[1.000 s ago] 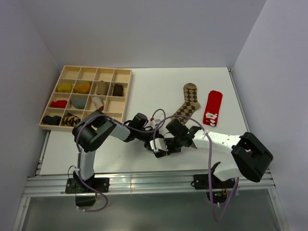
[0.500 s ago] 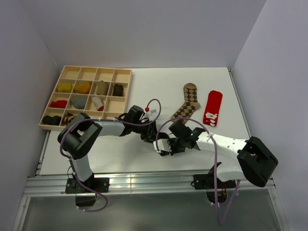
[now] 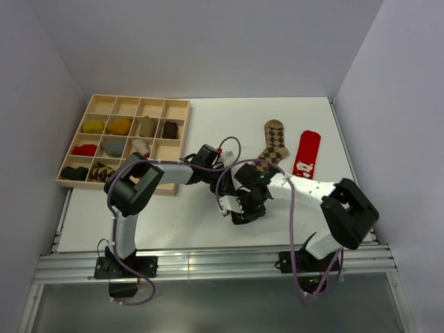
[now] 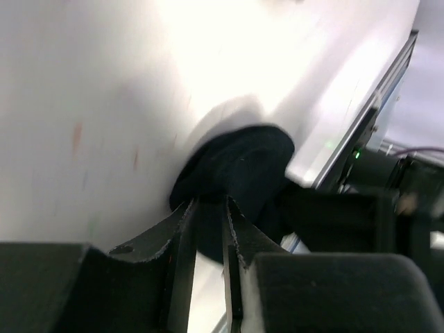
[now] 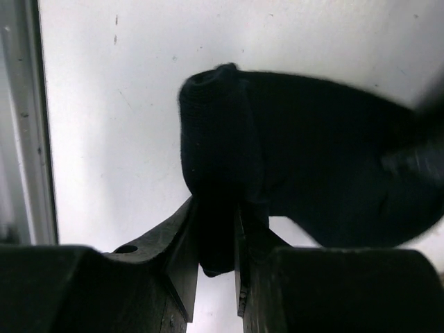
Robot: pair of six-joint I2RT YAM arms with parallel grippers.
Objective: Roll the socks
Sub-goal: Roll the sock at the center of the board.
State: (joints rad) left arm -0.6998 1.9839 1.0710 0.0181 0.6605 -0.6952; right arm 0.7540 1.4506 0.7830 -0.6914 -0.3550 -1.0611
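While left gripper (image 4: 208, 211) and right gripper (image 5: 216, 215) pinch black sock (image 5: 312, 173), near-closed, white table (image 3: 222, 125) sits between grey walls (image 3: 208, 41).

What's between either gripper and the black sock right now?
Nothing visible. The right gripper is pinching a fold of the black sock, and the left gripper is closed on it too.

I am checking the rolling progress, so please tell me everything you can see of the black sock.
The black sock is plain dark knit fabric, bunched into a thick, partly rolled lump over the white table. The right hand pinches a fold at its rolled end; the left hand pinches its edge from another side. Its full length is hidden.
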